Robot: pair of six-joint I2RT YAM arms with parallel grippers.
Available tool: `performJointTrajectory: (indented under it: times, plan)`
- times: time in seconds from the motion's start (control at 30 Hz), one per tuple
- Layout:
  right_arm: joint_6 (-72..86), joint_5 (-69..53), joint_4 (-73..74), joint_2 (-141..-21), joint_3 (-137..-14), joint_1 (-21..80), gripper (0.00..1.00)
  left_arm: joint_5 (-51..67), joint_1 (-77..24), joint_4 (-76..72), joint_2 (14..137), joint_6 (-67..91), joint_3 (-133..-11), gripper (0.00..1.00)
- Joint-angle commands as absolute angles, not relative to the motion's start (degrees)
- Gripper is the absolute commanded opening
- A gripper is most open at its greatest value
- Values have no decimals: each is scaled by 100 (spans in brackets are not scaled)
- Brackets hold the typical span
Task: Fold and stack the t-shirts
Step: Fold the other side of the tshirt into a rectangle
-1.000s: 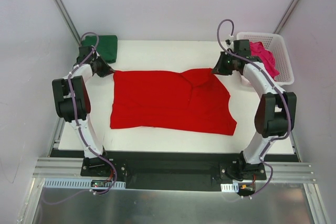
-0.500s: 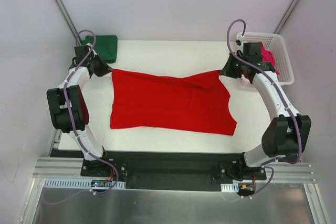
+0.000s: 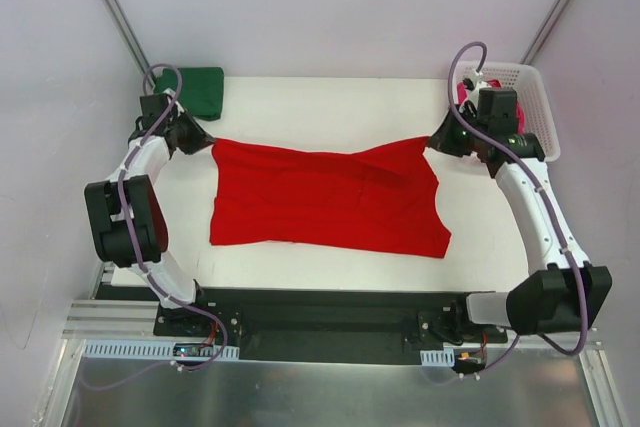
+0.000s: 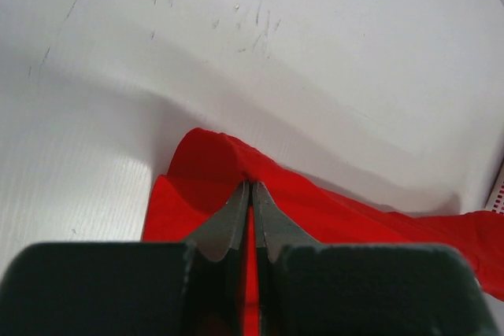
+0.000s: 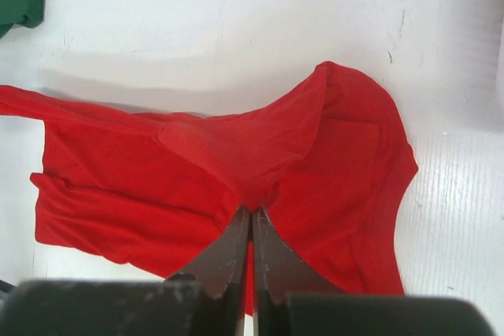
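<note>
Fingers of your left gripper (image 3: 207,139) and right gripper (image 3: 429,140) each clamp a far corner of the bright red cloth t-shirt (image 3: 320,199) spread on the white table (image 3: 330,107), so tension it evenly before folding.

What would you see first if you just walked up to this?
The big red shirt spread across the middle of the white table. The left gripper and right gripper each pinch a far corner of it. A green shirt sits at the far left corner, and a white basket at the far right.
</note>
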State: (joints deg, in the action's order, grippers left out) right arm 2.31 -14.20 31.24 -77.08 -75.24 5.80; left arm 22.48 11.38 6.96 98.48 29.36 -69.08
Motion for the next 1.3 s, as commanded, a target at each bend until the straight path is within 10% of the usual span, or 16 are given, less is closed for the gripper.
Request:
performJointTrajectory:
  times: [0.0,1.27]
  plan:
    - [299,-1415,3322,-7146,-7243,545,2,2233,1222,835,9229,2883,-6724,0]
    - [580,-1705,5062,-5124,-6381,536,1,2610,1222,2663,7032,2531,-5643,0]
